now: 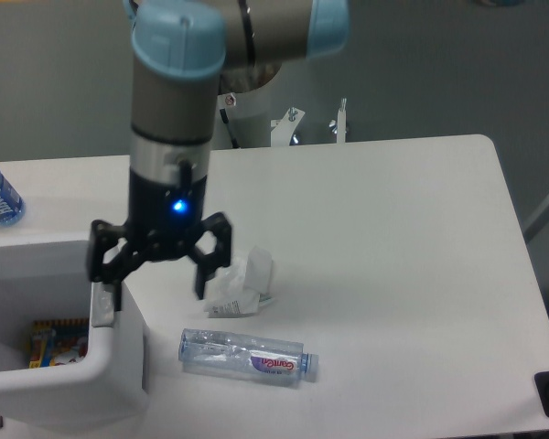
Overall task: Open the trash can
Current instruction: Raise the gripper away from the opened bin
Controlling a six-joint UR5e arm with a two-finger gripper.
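The large boxy light-grey plastic trash can (110, 370) sits at the front left corner of the white surface (384, 238), its top open and colourful items visible inside. The black two-finger pincer (157, 279) hangs over the can's right rim, jaws spread wide, gripping nothing. A crumpled white paper (242, 283) and a clear plastic bottle (247, 355) lie just right of the can

White table (393, 229) — trash can (119, 366), two bottles (247, 355), crumpled paper (242, 283).

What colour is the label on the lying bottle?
Purple, on the clear bottle, in the fixed camera view.
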